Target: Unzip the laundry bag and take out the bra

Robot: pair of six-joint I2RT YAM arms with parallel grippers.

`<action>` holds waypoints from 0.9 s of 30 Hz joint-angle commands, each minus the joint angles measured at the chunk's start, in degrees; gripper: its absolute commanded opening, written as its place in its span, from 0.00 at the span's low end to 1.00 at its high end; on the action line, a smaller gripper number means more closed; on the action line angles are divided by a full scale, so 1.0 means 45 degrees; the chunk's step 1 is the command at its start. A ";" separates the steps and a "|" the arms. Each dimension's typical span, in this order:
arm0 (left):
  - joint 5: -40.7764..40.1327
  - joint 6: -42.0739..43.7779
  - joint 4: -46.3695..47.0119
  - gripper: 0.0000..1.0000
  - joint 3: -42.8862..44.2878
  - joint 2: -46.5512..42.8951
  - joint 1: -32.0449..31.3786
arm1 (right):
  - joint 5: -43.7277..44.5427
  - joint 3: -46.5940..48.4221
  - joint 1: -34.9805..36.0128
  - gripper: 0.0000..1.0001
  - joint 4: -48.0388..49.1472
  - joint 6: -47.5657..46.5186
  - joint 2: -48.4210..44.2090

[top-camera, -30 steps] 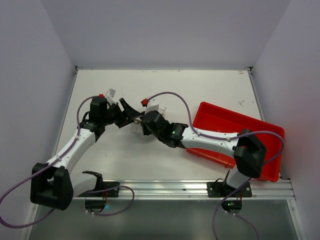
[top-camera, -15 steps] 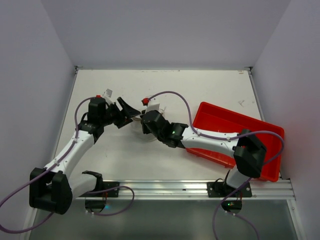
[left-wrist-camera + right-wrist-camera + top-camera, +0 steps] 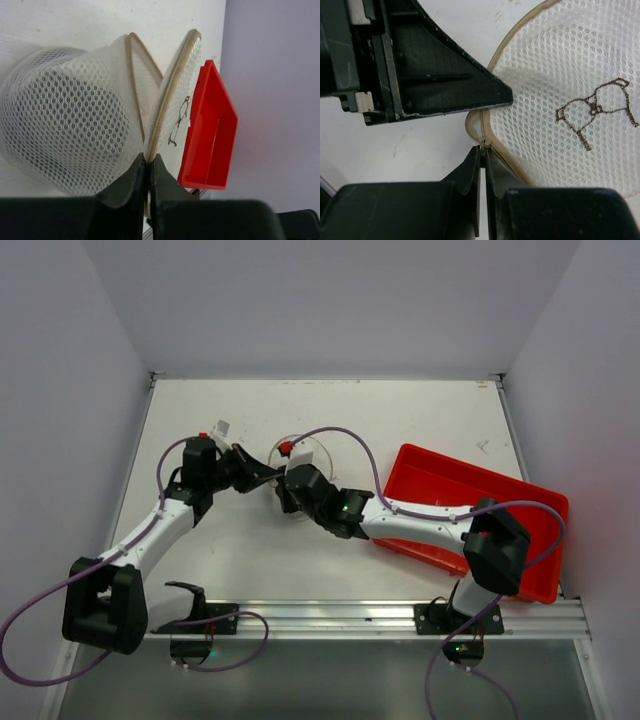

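Note:
The laundry bag [image 3: 70,125] is a small white mesh case with beige zip rims, its two round halves gaping apart like a clam. My left gripper [image 3: 148,159] is shut on the rim of the raised half, which carries a brown stitched figure [image 3: 595,110]. My right gripper [image 3: 483,150] is shut on the zipper pull [image 3: 483,143] at the bag's corner, just below the left gripper's black finger [image 3: 445,80]. From above, both grippers [image 3: 270,476] [image 3: 284,492] meet at the bag [image 3: 312,455] in mid-table. The bra is hidden; only mesh shows.
A red plastic tray [image 3: 450,490] lies at the right of the table, with the right arm reaching across its near left edge. Purple cables loop over both arms. Grey walls close the table on three sides.
The left gripper, open before, has shut on the bag's rim after shifting slightly right. The bag's round half now shows more plainly from above. The right gripper stays shut.

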 commanded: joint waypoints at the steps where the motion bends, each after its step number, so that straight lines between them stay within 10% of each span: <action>1: 0.0644 0.0413 0.1601 0.00 -0.0142 0.0253 -0.0006 | -0.0557 -0.0627 0.0131 0.00 0.0341 -0.0637 -0.0231; 27: 0.1329 0.1527 0.1428 0.00 0.0247 0.0039 0.0228 | -0.0185 -0.4009 -0.1627 0.00 -0.0949 -0.1887 -0.3748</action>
